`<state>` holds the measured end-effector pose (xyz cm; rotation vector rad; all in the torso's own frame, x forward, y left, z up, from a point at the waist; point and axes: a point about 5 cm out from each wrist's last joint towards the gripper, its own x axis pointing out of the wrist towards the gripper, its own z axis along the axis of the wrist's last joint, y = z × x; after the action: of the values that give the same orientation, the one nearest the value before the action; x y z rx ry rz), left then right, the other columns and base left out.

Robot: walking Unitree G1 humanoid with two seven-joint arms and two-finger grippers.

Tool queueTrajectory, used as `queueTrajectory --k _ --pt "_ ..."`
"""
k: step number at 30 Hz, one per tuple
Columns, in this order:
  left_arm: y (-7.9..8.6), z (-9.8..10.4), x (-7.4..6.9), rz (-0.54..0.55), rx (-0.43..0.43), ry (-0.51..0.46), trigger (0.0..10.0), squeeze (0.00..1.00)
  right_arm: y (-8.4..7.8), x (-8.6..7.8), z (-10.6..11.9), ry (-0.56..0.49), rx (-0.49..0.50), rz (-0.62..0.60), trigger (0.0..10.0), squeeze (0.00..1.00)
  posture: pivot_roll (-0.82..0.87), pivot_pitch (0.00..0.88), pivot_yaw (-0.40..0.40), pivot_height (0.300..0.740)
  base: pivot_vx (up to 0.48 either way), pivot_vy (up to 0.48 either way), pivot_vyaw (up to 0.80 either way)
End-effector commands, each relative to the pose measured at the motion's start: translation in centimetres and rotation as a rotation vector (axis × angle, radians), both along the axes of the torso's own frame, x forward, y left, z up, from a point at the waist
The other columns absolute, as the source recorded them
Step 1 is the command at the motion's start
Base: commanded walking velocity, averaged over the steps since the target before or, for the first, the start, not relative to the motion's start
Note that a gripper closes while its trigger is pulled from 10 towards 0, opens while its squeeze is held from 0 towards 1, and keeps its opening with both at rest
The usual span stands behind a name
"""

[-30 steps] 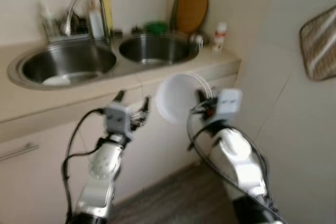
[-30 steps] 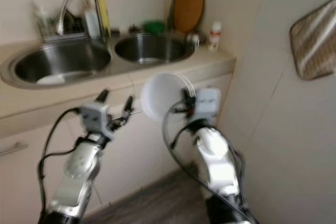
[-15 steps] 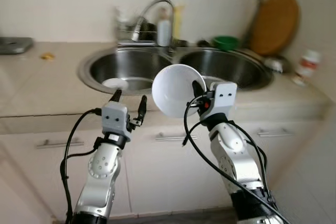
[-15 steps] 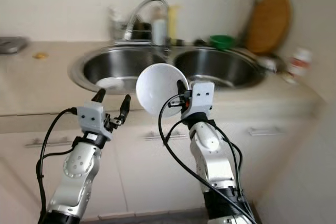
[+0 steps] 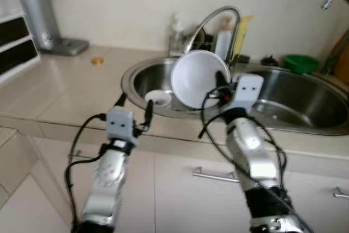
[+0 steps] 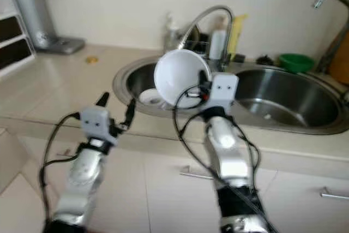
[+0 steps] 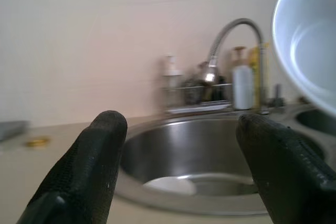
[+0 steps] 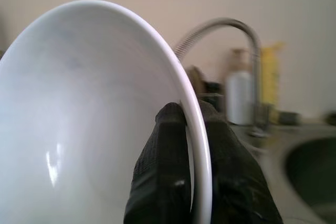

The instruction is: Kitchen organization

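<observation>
Camera panned left; right tool (image 8: 191, 129) (closed) grips bowl (image 5: 197, 78).

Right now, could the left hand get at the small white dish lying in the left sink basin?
Probably yes: the left hand is open and empty just before the basin's rim, with nothing between it and the small white dish.

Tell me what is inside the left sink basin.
A small white dish lies in the left sink basin. The white bowl, pinched at its rim by the right gripper, covers the basin's right part, so anything there is hidden.
</observation>
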<state>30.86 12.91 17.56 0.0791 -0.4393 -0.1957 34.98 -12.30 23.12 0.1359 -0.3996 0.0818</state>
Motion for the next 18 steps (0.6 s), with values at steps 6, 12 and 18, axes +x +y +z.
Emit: queueTrajectory --k 6,12,18 --pt "-0.3 0.4 0.0 -0.015 0.011 -0.013 10.0 0.0 -0.6 0.3 -0.2 0.022 0.038 -0.027 0.0 0.0 0.05 0.0 -0.056 0.74 0.304 0.0 -0.8" --pt "-0.4 0.4 0.0 -0.018 0.011 -0.012 10.0 0.0 -1.1 0.4 0.1 0.009 0.011 -0.071 0.6 0.0 0.05 0.0 -0.059 0.74 0.229 0.0 -0.13" --pt "-0.3 0.3 -0.1 -0.015 0.012 -0.01 10.0 0.0 -2.8 1.5 -0.5 0.093 0.004 -0.157 10.0 0.0 0.06 0.0 -0.065 0.74 0.0 0.0 0.0"
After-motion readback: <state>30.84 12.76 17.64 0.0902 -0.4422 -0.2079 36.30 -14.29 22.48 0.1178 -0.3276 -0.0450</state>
